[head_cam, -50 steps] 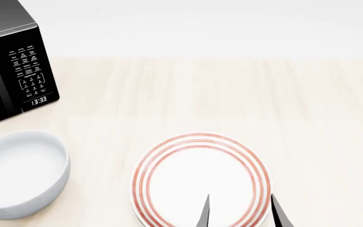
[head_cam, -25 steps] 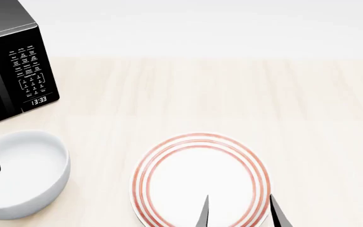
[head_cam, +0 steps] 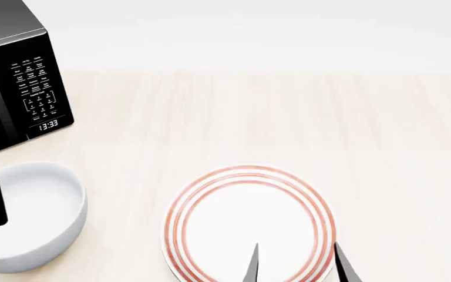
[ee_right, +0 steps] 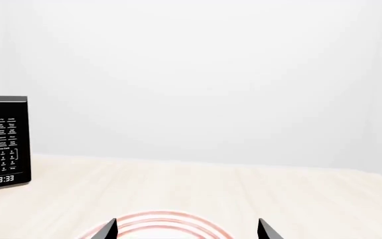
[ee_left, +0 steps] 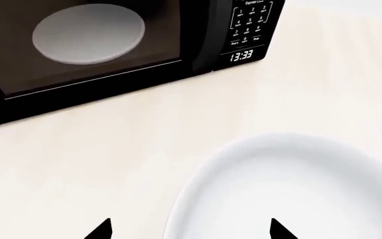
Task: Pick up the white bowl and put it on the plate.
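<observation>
Both jaws apart | white bowl (head_cam: 30,217) left of plate (head_cam: 249,223), apart | microwave (head_cam: 14,82) behind bowl

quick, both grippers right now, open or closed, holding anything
Left gripper: open, empty, its fingers straddling the near rim of the bowl.
Right gripper: open, empty, over the plate.

My right gripper (ee_right: 187,230) shows two dark fingertips spread apart over the round red-ringed white plate (ee_right: 157,221) on the pale wooden table (ee_right: 297,199); a black microwave (ee_right: 2,142) stands far off.
</observation>
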### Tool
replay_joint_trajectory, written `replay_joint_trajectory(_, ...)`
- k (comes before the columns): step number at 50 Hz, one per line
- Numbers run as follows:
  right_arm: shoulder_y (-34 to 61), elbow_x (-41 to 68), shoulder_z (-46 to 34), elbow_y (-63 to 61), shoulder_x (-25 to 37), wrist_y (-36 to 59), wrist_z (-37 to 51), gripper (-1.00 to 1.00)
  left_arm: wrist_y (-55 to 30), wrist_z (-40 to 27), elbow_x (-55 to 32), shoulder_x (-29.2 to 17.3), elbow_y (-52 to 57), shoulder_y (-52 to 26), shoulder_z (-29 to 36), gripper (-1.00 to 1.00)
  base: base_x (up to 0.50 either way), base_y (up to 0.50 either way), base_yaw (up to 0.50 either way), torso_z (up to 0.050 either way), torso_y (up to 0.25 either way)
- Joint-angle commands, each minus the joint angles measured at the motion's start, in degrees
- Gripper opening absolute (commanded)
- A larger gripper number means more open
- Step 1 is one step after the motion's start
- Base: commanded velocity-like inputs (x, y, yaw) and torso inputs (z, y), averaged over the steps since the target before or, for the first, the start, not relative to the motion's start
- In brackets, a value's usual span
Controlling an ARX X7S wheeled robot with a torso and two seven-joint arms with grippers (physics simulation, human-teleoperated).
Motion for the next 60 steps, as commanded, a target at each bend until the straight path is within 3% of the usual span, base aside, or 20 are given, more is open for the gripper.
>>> replay_joint_trajectory(1, 0.14, -1.35, 0.95, 0.46, -0.94, -0.18, -1.17, 1.00, 3.05, 1.72, 1.76, 2.18, -4.58, -0.46, -0.83, 1.00, 0.00, 0.00, 0.00, 0.000, 0.000)
replay_joint_trajectory(30, 0.51, -0.68, 0.22, 1.18, -0.43, -0.61, -0.85, 1.00, 4.41, 0.77, 1.79, 2.88, -5.37, 0.76, -0.93, 1.00, 0.00, 0.00, 0.00, 0.000, 0.000)
replay_joint_trajectory(31, 0.47, -0.68, 0.17, 1.10, -0.41, -0.57, -0.81, 1.00, 4.41, 0.58, 1.86, 2.85, -5.03, 0.97, -0.92, -1.00, 0.00, 0.00, 0.00, 0.000, 0.000)
replay_joint_trajectory(46, 0.61, -0.40, -0.25, 1.40, -0.16, -0.84, -0.67, 1.00, 8.26, 0.78, 2.32, 2.44, -9.85, 0.38, -1.42, -1.00, 0.00, 0.00, 0.00, 0.000, 0.000)
replay_joint_trajectory(52, 0.65, -0.45, -0.39, 1.24, -0.06, -0.68, -0.42, 1.00, 15.17, 3.07, 3.83, 2.61, -21.13, -4.13, -0.53, -1.00, 0.00, 0.00, 0.00, 0.000, 0.000)
replay_joint_trajectory(60, 0.78, -0.37, -0.48, 1.63, 0.08, -0.96, -0.27, 1.00, 16.31, 2.84, 3.13, 2.80, -19.29, -2.88, -1.37, -1.00, 0.00, 0.00, 0.00, 0.000, 0.000)
